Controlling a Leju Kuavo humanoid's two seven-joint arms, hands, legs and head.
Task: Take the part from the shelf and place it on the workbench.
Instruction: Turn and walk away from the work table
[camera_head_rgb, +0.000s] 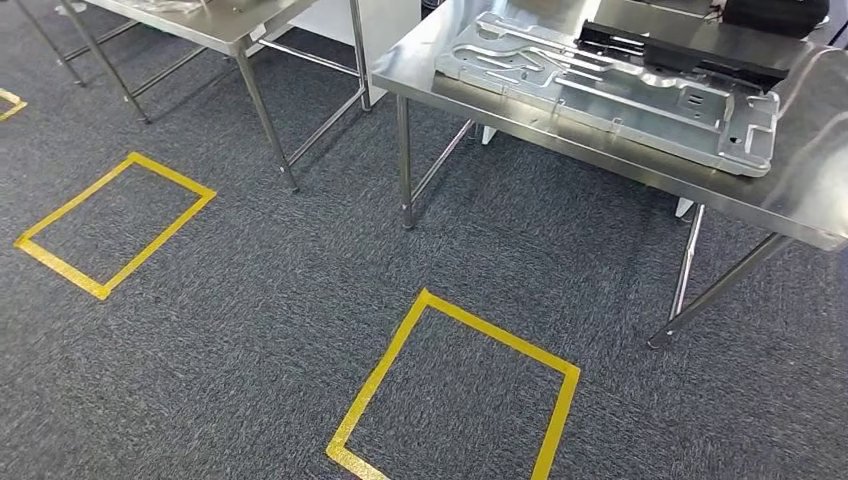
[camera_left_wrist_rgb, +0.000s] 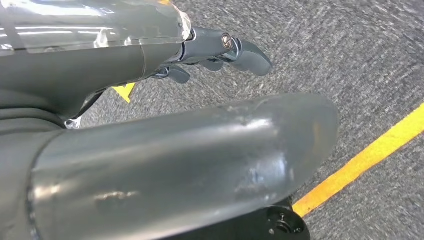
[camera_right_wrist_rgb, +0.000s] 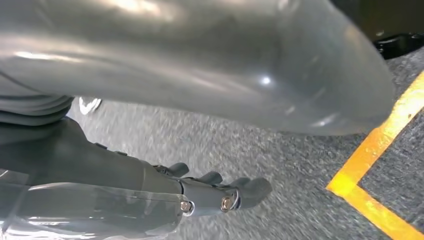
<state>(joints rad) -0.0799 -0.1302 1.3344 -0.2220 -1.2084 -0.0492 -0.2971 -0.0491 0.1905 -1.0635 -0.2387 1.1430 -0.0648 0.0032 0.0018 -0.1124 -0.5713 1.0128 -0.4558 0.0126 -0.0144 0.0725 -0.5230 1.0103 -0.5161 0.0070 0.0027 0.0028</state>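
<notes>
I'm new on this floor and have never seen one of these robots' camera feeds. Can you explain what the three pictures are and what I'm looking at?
They come from a two-legged humanoid robot with two arms, each ending in a many-fingered hand. The head view looks forward and down: grey carpet, yellow tape squares marking spots on the floor, and a steel workbench. On the bench lies a large stamped metal panel with a dark part behind it. A second steel table stands further left.

The other two pictures come from cameras at the wrists, so they are turned and blurry. Each shows its own arm hanging over the carpet: the left hand and the right hand, with the thick grey thumb filling much of the frame. Neither hand holds anything; the fingers look loosely extended.
</notes>
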